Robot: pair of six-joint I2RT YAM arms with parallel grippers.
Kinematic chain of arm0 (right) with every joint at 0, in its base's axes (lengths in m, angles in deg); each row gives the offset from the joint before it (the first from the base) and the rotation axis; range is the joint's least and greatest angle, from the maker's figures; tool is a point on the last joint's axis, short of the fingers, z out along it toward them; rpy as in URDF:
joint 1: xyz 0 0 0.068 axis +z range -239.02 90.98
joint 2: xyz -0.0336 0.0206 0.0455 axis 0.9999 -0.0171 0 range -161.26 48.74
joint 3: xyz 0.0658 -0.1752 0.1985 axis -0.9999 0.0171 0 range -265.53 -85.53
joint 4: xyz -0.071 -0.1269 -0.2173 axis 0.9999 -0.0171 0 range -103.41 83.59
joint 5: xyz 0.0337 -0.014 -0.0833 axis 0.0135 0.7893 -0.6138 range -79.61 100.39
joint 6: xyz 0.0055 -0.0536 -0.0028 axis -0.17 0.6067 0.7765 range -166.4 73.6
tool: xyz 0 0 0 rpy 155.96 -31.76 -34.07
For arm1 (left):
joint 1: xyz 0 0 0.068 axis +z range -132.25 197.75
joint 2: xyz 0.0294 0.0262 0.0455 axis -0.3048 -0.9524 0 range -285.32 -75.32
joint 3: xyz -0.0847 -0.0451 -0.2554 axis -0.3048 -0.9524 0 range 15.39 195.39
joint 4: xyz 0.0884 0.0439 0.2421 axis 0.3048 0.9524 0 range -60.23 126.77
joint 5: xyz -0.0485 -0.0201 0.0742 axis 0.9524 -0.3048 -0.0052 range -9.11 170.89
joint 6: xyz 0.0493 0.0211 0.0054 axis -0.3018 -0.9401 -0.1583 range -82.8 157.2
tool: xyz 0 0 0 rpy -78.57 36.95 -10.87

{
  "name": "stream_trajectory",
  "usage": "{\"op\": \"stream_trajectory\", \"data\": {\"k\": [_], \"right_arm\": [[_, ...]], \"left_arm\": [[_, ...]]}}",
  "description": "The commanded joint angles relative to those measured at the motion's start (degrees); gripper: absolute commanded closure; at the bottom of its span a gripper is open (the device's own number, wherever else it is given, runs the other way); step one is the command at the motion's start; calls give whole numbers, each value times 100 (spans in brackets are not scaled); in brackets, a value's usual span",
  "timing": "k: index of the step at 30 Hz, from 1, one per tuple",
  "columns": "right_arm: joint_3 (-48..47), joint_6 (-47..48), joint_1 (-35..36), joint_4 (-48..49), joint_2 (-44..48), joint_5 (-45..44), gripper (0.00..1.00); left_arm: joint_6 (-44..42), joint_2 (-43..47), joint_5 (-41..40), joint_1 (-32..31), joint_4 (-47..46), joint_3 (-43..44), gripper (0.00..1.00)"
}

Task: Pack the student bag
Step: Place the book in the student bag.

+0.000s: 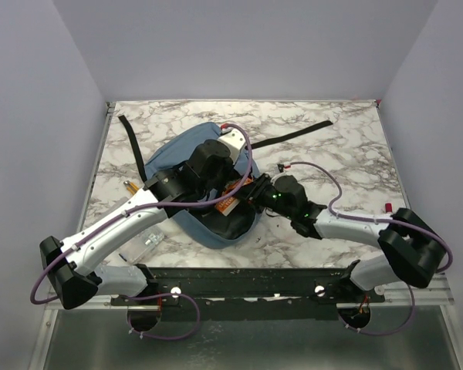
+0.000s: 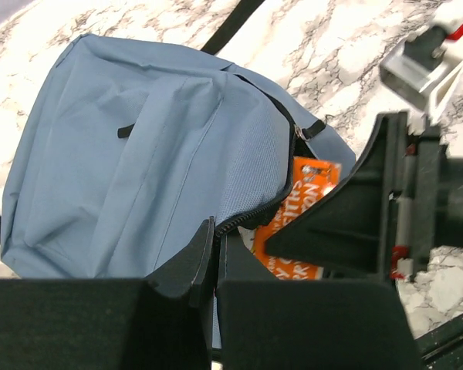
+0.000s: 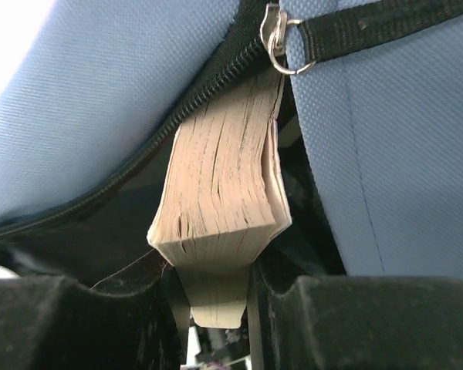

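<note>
table [image 1: 347,162]: white-grey marble top, lies under both pincers.
student bag [image 1: 174,154]: dusty-blue, black zip trim, lying flat mid-table. It is directly below the left pincer and just ahead of the right pincer. Main zip is open and the mouth gapes toward the right pincer.
left pincer [image 2: 214,239]: closed, tips pinched on the bag's zip edge at the rim of the opening. Blue fabric spreads out ahead of it and to its left.
right pincer [image 3: 216,289]: clamped on the book, one finger on each side of the book's near end. It sits right at the bag mouth, and the left wrist view shows it just to the right of the left pincer's tips.
book [image 3: 224,185]: thick paperback with yellowed page edges and an orange cover with white lettering. Near end is between the right pincer's fingers, far end is past the zip line inside the mouth. It is just beside the left pincer's tips; cannot tell if it touches them.
long strap [image 1: 293,135]: black, loose on the marble, beyond the right pincer and well apart from it.
side strap [image 1: 131,142]: black, runs off the bag's far-left side, left of the left pincer and apart from it.
zip pull [image 3: 282,42]: metal ring on a black tab, above the book's far end, ahead of the right pincer.
clear item [image 1: 148,240]: small see-through piece on the marble, well behind the left pincer. Too small to identify.
</note>
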Motion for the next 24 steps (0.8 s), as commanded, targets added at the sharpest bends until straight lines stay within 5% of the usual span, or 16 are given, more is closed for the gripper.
{"op": "stream_trajectory", "data": {"k": [1, 5, 7, 13, 15, 20, 24], "right_arm": [[47, 400, 510, 1835, -544, -1745, 99], [161, 218, 608, 2081, -1134, -2131, 99], [-63, 195, 610, 1551, -1339, -1987, 91], [-402, 411, 610, -157, -1173, -1440, 31], [-253, 485, 601, -281, -1067, -1129, 20], [131, 567, 614, 39, -881, -369, 16], [335, 445, 614, 418, -912, -328, 23]], "left_arm": [[11, 87, 510, 216, -366, 232, 100], [237, 70, 934, 424, -368, 259, 100], [284, 68, 1063, 493, -367, 266, 100], [267, 63, 1059, 525, -357, 226, 100], [282, 60, 1104, 522, -361, 233, 100], [302, 51, 1185, 521, -351, 251, 100], [343, 40, 1283, 538, -343, 268, 100]]}}
